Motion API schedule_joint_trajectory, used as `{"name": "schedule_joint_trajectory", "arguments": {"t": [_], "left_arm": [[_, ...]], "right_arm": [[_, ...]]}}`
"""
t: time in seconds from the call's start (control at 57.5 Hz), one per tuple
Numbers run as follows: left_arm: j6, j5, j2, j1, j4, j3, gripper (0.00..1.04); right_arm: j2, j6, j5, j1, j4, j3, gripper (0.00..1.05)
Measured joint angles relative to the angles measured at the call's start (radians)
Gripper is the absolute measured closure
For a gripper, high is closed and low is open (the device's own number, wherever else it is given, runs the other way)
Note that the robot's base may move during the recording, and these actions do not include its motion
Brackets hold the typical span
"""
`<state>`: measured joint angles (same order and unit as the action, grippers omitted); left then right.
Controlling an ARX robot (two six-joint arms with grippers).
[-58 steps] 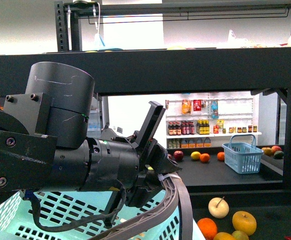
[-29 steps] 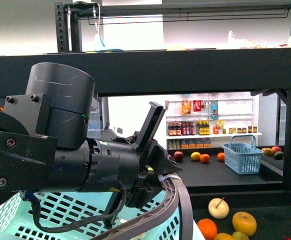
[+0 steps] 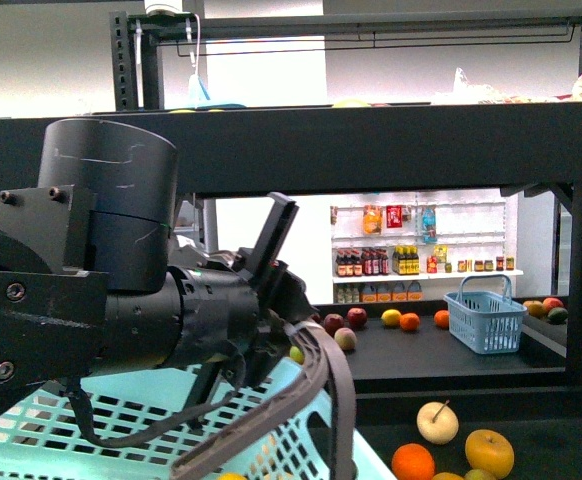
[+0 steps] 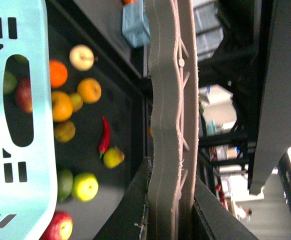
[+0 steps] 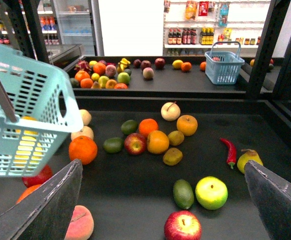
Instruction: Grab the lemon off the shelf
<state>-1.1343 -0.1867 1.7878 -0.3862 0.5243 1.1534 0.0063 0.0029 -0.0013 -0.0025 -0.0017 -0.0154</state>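
Sliding toward the left of the front view, your left arm [image 3: 101,290] has carried the pale blue basket [image 3: 121,430] and its grey handle [image 3: 326,385] sideways and a little upward over the last second. More of the fruit on the far board [image 3: 421,355] now shows past it. The grip itself looks unaltered: the left gripper [image 4: 170,172] stays clamped on that handle, which runs straight between its two dark fingers in the left wrist view. For the task this only repositions the basket; the pick has not begun.

Your right gripper [image 5: 163,167] hangs above the lower board of the black shelf [image 5: 135,200], angled down at the fruit. Its fingers [image 5: 50,210] are spread wide with nothing between them. The lemon [image 5: 211,192], which I take to be one of the small dull-yellow oval fruits, lies on that board just beside the orange ones. It is also near a red apple [image 5: 183,225] and well clear of the gripper. I judge the next move to be a descent of the right gripper over it. The close neighbours leave little room for a finger on that side, so expect some nudging.
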Motion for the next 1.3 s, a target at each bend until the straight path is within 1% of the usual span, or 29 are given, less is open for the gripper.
{"name": "schedule_joint_trajectory", "arguments": {"t": [0.122,0.209,0.33,0.435,0.487,0.556,0.748,0.939,1.113,1.304], "left_arm": [[-0.104,0.138,-0.015,0.087,0.137,-0.039,0.93],[-0.171,0.212,-0.025,0.153,0.229,-0.063,0.93],[-0.253,0.295,-0.035,0.248,0.337,-0.086,0.93],[-0.314,0.331,-0.038,0.328,0.408,-0.095,0.93],[-0.332,0.333,-0.038,0.364,0.437,-0.097,0.93],[-0.363,0.313,-0.034,0.423,0.491,-0.097,0.93],[-0.418,0.244,0.008,0.54,0.608,-0.097,0.93],[-0.476,0.2,0.085,0.646,0.704,-0.097,0.93],[-0.502,0.172,0.147,0.715,0.784,-0.097,0.93],[-0.529,0.144,0.198,0.753,0.851,-0.097,0.93]], "right_arm": [[0.0,0.0,0.0,0.0,0.0,0.0,0.07],[0.0,0.0,0.0,0.0,0.0,0.0,0.07],[0.0,0.0,0.0,0.0,0.0,0.0,0.07],[0.0,0.0,0.0,0.0,0.0,0.0,0.07],[0.0,0.0,0.0,0.0,0.0,0.0,0.07],[0.0,0.0,0.0,0.0,0.0,0.0,0.07],[0.0,0.0,0.0,0.0,0.0,0.0,0.07],[0.0,0.0,0.0,0.0,0.0,0.0,0.07],[0.0,0.0,0.0,0.0,0.0,0.0,0.07],[0.0,0.0,0.0,0.0,0.0,0.0,0.07]]}}
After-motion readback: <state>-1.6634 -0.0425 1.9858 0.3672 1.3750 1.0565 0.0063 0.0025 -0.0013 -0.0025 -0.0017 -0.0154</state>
